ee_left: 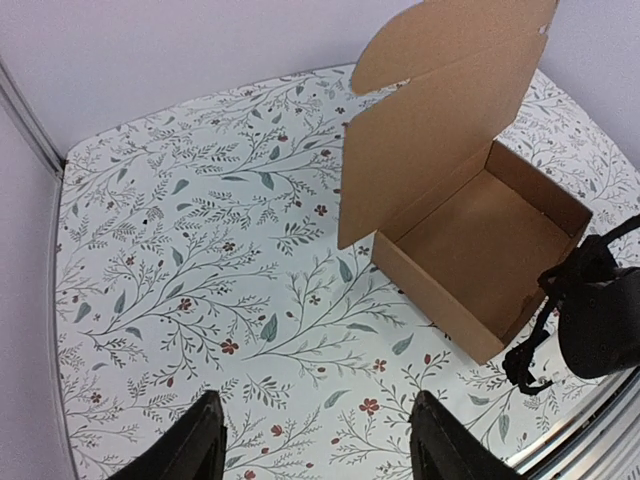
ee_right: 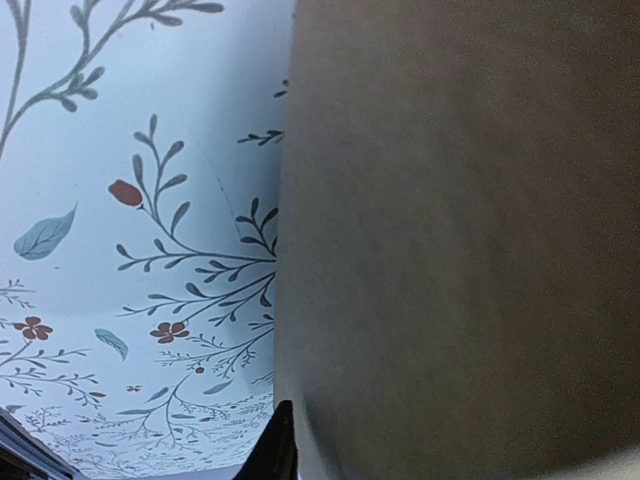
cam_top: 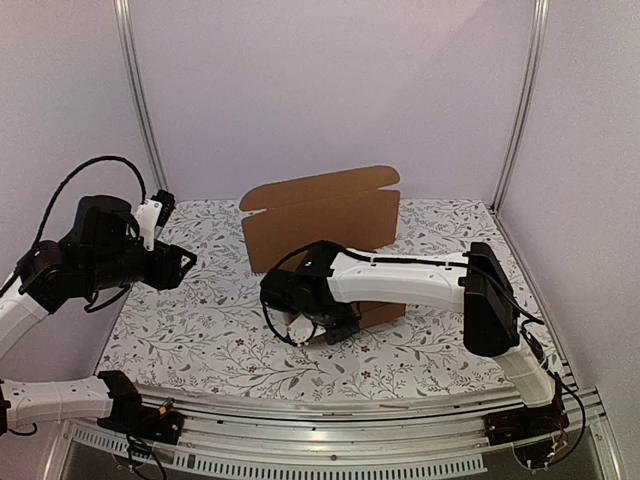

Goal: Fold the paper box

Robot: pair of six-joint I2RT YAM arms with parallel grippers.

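The paper box [cam_top: 320, 215] is brown cardboard standing mid-table, its lid flap upright at the back and its shallow tray [ee_left: 480, 250] open on top. My right gripper [cam_top: 325, 325] is down at the tray's near-left corner. In the right wrist view a cardboard wall [ee_right: 450, 250] fills most of the frame, with one dark fingertip [ee_right: 278, 445] against its left side and the other finger hidden. My left gripper [cam_top: 180, 265] hovers well left of the box, open with only tablecloth between its fingers [ee_left: 195, 445].
A floral cloth [cam_top: 200, 330] covers the table. Metal frame posts [cam_top: 140, 100] stand at the back corners before lilac walls. A metal rail [cam_top: 330, 410] runs along the near edge. The right arm's forearm [cam_top: 420, 280] lies across the front of the box.
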